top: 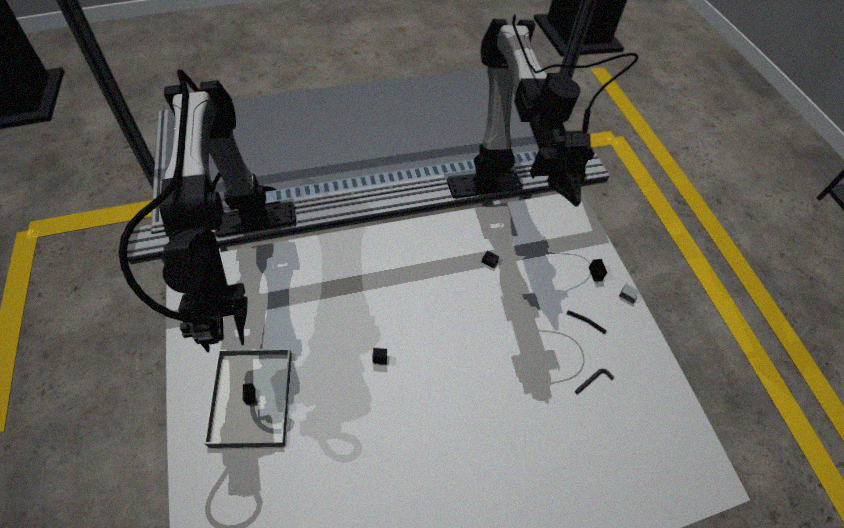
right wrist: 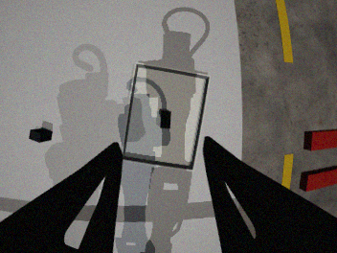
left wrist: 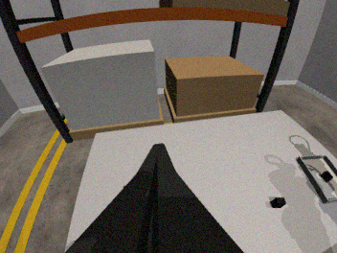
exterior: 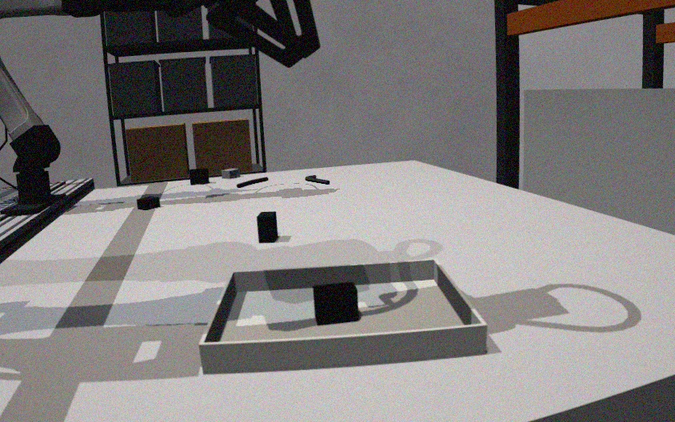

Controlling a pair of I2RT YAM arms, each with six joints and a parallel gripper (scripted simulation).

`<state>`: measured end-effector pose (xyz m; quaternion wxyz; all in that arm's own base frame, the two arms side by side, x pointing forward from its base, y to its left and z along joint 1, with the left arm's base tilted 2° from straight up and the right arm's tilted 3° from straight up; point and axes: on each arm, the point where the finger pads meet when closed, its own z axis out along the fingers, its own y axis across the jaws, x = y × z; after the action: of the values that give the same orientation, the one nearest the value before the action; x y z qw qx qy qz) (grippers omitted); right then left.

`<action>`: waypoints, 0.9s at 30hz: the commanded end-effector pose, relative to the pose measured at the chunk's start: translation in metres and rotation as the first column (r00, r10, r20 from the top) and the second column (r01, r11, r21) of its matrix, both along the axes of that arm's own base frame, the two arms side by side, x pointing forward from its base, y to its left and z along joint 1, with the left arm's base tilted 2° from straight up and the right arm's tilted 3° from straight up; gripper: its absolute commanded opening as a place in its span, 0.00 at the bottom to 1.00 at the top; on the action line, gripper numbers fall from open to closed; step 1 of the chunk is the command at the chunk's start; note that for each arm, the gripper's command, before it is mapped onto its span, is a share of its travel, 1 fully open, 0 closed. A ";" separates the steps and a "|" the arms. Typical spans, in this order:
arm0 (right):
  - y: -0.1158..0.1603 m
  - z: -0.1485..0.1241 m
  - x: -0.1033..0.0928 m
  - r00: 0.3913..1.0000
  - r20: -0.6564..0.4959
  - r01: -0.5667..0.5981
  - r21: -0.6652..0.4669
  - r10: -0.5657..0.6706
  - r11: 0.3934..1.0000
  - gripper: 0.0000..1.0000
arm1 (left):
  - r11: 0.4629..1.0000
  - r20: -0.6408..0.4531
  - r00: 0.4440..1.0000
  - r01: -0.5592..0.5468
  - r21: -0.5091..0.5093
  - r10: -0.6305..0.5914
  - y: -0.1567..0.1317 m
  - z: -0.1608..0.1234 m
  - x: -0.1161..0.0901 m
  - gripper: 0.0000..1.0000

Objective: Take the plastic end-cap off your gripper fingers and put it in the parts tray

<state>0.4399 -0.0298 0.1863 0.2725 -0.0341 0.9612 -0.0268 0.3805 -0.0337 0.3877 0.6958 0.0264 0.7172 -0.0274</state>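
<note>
One black block point(top: 248, 393) point(exterior: 336, 303) point(right wrist: 165, 119) sits (nicely) inside the tray's walls point(top: 287, 398) point(exterior: 343, 350) point(right wrist: 201, 120).

— Any lettering, label or brand you can read, on the arms, the boxes, the tray or the blocks?
— None, in any of the four views
— Numbers or signs, then, on the floor, the walls or the shelving?
— No, I can't read a single one there either

A warehouse-like workspace: orange-beamed racking point(exterior: 587, 15) point(left wrist: 144, 18), boxes on pallets, yellow-lined concrete floor point(top: 385, 37).
</note>
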 end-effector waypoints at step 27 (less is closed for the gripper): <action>0.002 0.016 0.004 0.991 0.111 0.069 0.035 -0.072 0.997 0.60 | 0.997 0.076 0.994 -0.081 -0.002 0.081 0.035 0.034 -0.008 0.00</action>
<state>0.4397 -0.0318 0.1831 0.2960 0.0091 0.9549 -0.0220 0.3813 0.0029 0.3944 0.7009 -0.0057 0.7133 0.0037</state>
